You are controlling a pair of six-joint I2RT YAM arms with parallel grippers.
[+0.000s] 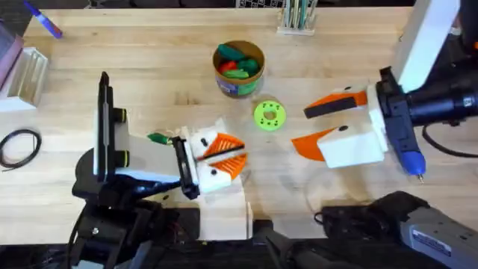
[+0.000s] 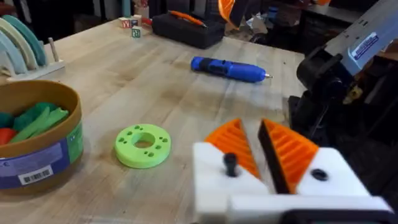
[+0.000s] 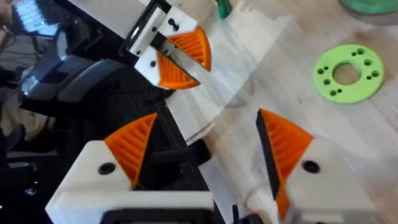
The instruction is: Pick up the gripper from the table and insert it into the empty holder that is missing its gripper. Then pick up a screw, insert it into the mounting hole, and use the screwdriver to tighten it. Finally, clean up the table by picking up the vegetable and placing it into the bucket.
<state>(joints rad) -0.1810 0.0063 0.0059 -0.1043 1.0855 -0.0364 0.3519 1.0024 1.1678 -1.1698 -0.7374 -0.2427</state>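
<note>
My left gripper (image 1: 237, 152) (image 2: 258, 130) (image 3: 186, 53) is slightly open, its two orange ribbed wedges a little apart on white blocks over a pale block near the front edge. A dark screw (image 2: 231, 163) stands proud of one white block. To the right, my right gripper (image 1: 300, 127) (image 3: 208, 118) is wide open and holds nothing. The blue screwdriver (image 1: 409, 161) (image 2: 227, 68) lies on the table beside the right arm. A dark green vegetable (image 1: 158, 138) (image 3: 224, 7) lies close behind the left wrist. The tan bucket (image 1: 239, 88) (image 2: 56, 149) holds green and red toys. A loose gripper and an empty holder are out of view.
A bright green disc with holes (image 1: 269, 116) (image 2: 142, 146) (image 3: 348, 73) lies between the bucket and the grippers. A marker (image 1: 45, 21), a white rack (image 1: 26, 75) and a black cable loop (image 1: 19, 146) sit at the left. A black case (image 2: 186, 28) lies beyond the screwdriver.
</note>
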